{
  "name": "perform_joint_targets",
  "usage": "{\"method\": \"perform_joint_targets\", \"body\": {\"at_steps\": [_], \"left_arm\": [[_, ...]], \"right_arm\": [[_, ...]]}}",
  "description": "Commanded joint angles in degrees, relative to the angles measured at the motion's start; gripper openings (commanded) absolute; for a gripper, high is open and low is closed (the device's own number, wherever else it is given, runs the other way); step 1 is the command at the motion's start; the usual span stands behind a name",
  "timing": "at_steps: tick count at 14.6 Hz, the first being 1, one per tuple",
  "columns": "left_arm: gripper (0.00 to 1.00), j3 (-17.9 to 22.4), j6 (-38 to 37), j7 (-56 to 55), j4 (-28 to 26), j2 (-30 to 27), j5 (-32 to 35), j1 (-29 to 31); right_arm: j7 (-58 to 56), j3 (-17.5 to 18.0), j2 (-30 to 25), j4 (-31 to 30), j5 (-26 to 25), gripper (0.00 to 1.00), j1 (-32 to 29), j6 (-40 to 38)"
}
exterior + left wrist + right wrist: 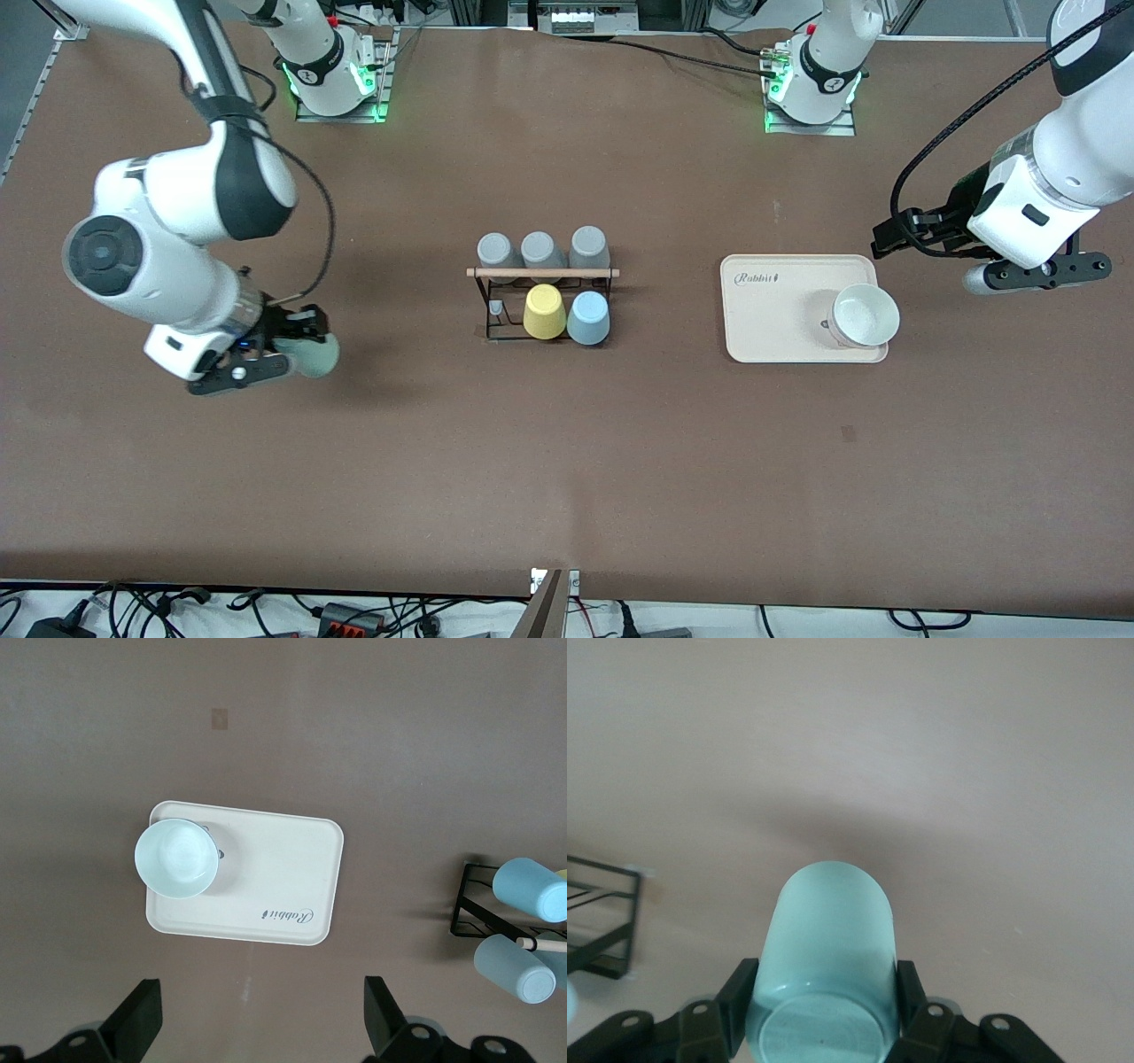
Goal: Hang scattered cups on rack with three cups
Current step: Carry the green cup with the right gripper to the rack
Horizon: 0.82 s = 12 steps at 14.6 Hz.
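At the lower left of the front view, the right gripper (297, 346) squeezes its fingers on the mint cup (316, 354) above the tabletop (567, 461). Mid-frame, the rack (542, 301) carries the blue cup (588, 317). At the right edge, the left gripper (899, 232) waits, fingers wide.

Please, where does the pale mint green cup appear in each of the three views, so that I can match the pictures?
Front view: the mint green cup is held in the shut right gripper, over bare table toward the right arm's end.
Left wrist view: the cup is not in it.
Right wrist view: it fills the lower middle, clamped between the fingers.
Shared landmark: the black wire rack, seen at the edge of both wrist views.
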Motion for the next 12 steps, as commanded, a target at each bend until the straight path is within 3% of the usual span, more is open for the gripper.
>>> {"method": "perform_joint_targets", "body": {"at_steps": [1, 4, 12], "left_arm": [[1.00, 0.05, -0.91, 0.99, 0.00, -0.59, 0.01, 0.58], [1.00, 0.05, -1.18, 0.99, 0.00, -0.59, 0.01, 0.58], [1.00, 0.05, -1.71, 0.99, -0.09, -0.59, 0.01, 0.76]], "right_arm": [[0.56, -0.29, 3.59, 6.19, -0.48, 0.21, 4.27, -3.15], [1.34, -0.29, 3.33, 6.55, 0.04, 0.21, 7.08, -3.06], [27.26, -0.20, 5.43, 9.36, 0.04, 0.22, 16.75, -1.92]]}}
